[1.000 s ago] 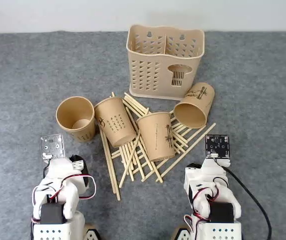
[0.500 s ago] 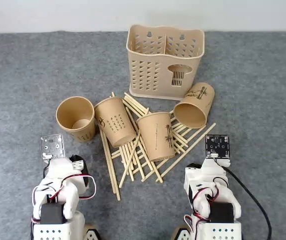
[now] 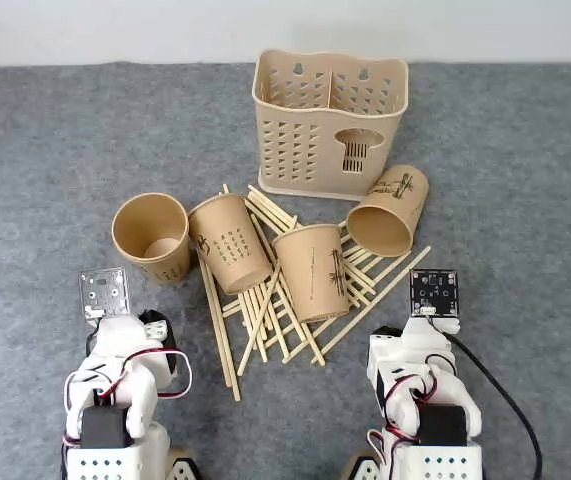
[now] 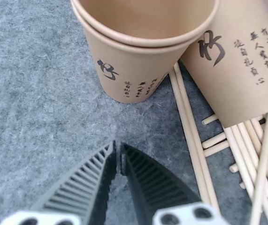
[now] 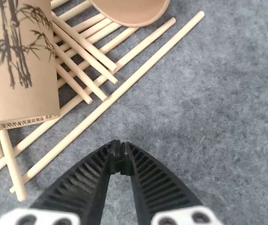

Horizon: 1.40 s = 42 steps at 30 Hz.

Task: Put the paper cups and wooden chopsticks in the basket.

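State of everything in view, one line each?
basket: upright, nothing seen inside
chopsticks: loose, scattered pile
leftmost cup: upright, mouth up
second cup: on its side, over chopsticks
third cup: on its side, over chopsticks
rightmost cup: on its side
left gripper: shut, empty
right gripper: shut, empty

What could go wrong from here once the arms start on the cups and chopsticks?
1. The bamboo-print cup lies across the chopsticks; pulling sticks out could roll it.
2. The chopsticks lie flat and crossed on the mat, so a gripper may pinch several at once or slip off.
3. The rightmost cup, on its side by the basket, might roll away if nudged.
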### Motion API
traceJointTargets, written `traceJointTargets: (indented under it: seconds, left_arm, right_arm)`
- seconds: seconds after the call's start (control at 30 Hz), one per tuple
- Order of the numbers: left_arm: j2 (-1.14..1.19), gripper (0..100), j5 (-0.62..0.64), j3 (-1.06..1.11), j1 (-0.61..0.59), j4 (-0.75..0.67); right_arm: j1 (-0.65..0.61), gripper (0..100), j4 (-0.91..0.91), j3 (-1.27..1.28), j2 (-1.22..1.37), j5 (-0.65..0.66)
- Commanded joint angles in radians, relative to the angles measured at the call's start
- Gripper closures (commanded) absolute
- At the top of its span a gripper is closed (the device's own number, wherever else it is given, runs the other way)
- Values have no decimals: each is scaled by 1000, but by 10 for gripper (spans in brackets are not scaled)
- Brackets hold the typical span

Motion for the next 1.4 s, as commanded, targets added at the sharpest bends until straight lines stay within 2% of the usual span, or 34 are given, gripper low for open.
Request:
traceJointTargets:
  seconds: [0.0, 0.27, 0.47, 0.57, 0.63, 0.83, 1.0, 1.2, 1.37]
  left_arm:
    - [-14, 986, -3, -19, -3, 3]
    - [-14, 986, -3, -19, -2, 3]
    - [-14, 986, -3, -19, -2, 3]
    - [-14, 986, -3, -19, -2, 3]
    - [-14, 986, -3, -19, -2, 3]
    - [-14, 986, -3, -19, -2, 3]
    - [-14, 986, -3, -19, -2, 3]
    - [-14, 986, -3, -19, -3, 3]
    - [-14, 986, -3, -19, -3, 3]
  right_arm:
    - [5, 990, -10, 17, -15, 6]
    - [8, 987, 139, -20, -15, 9]
    - [211, 987, 120, -107, -15, 9]
    - [219, 987, 59, -133, -15, 12]
    - [216, 987, -7, -135, -15, 71]
    - [194, 966, -213, -133, -15, 462]
    - [125, 885, -280, -166, -13, 493]
    - [53, 876, -285, -245, 15, 575]
    - [19, 876, -297, -365, 191, 589]
